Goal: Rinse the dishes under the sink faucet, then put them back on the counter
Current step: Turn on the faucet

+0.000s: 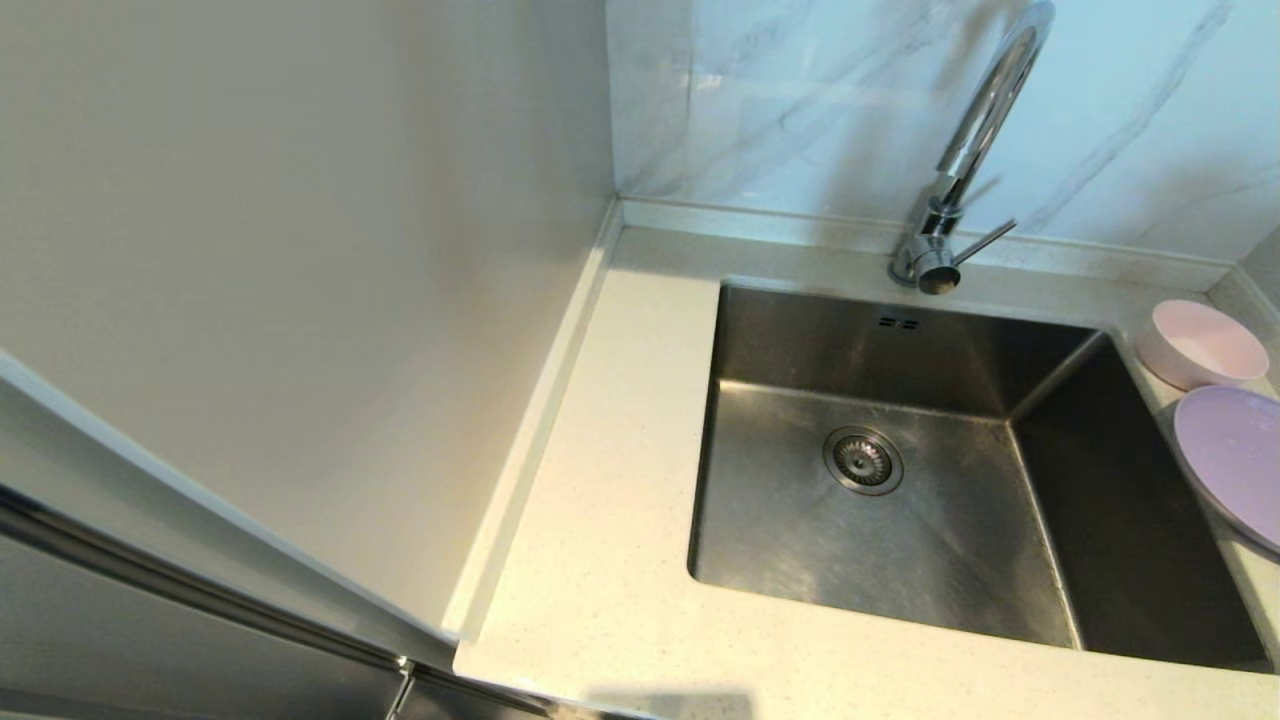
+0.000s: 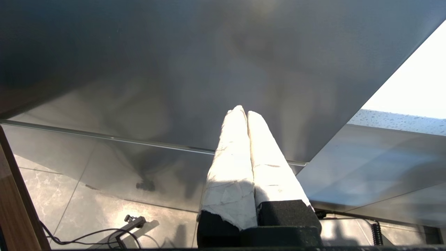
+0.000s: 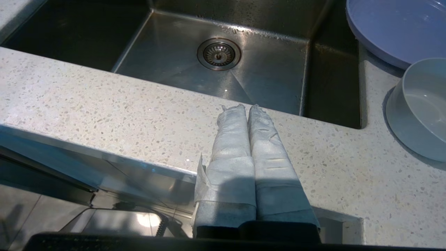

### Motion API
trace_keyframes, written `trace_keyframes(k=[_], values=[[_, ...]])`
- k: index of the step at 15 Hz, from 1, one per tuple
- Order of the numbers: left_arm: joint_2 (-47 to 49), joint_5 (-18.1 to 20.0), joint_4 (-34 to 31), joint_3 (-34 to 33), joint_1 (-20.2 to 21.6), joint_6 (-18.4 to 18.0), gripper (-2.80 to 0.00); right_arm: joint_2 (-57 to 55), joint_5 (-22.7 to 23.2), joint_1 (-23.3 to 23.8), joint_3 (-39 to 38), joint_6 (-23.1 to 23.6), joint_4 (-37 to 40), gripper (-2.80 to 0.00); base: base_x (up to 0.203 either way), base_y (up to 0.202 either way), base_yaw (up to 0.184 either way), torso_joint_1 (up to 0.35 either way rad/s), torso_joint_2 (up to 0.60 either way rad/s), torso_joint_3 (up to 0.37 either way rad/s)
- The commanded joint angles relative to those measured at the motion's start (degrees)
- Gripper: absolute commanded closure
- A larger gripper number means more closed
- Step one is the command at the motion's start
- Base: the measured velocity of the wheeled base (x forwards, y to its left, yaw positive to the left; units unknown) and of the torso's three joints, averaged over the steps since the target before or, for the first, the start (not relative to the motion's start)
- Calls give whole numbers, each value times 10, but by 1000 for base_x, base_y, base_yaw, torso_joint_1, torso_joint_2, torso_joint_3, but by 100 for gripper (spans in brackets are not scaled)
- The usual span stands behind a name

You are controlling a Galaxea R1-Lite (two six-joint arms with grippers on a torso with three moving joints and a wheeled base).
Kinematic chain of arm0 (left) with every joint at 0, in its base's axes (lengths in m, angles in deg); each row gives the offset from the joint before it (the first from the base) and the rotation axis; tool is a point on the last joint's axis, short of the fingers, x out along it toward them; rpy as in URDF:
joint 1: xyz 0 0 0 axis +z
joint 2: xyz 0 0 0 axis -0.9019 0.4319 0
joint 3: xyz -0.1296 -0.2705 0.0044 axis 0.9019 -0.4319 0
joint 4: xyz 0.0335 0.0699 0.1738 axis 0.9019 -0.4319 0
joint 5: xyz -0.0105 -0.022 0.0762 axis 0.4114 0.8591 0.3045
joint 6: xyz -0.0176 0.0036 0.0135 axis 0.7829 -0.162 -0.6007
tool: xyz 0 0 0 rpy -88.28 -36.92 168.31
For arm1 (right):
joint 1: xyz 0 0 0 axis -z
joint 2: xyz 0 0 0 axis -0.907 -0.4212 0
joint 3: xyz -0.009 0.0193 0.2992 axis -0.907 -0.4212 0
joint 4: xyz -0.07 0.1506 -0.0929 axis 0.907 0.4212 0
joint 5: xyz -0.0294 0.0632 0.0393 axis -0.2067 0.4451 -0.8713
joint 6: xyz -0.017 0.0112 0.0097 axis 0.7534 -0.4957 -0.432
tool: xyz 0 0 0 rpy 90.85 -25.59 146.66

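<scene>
Sink (image 1: 800, 340) empty, faucet (image 1: 985, 120) behind it. Bowl (image 1: 1200, 343), plate (image 1: 1235, 455) and grey dish (image 3: 418, 108) on counter (image 1: 610, 450) right of sink. Right gripper (image 3: 248, 108) before sink, fingers pressed together, holding nothing. Left gripper (image 2: 244, 111) likewise, before grey panel left of counter.

speckled cream counter (image 1: 600, 560), pink bowl (image 1: 1200, 343), lavender plate (image 1: 1235, 455), seemingly greyish dish (image 3: 418, 108)

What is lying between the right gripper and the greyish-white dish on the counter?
Nothing. In the right wrist view, only bare speckled counter separates the shut right gripper from the greyish-white dish; they are apart.
</scene>
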Motion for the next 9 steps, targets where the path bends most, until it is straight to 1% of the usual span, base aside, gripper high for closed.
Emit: trace_keyframes(k=[1,4,7,9], values=[[0,0,0,0,0,0,0,-1,-2,0,3,1,9,0,0,0,0,0,0,0],[0,0,0,0,0,0,0,-10,-11,0,47,1,80,0,0,0,0,0,0,0],[0,0,0,0,0,0,0,-21,-13,0,71,0,86,0,0,0,0,0,0,0],[0,0,0,0,0,0,0,-37,-9,0,113,1,101,0,0,0,0,0,0,0]])
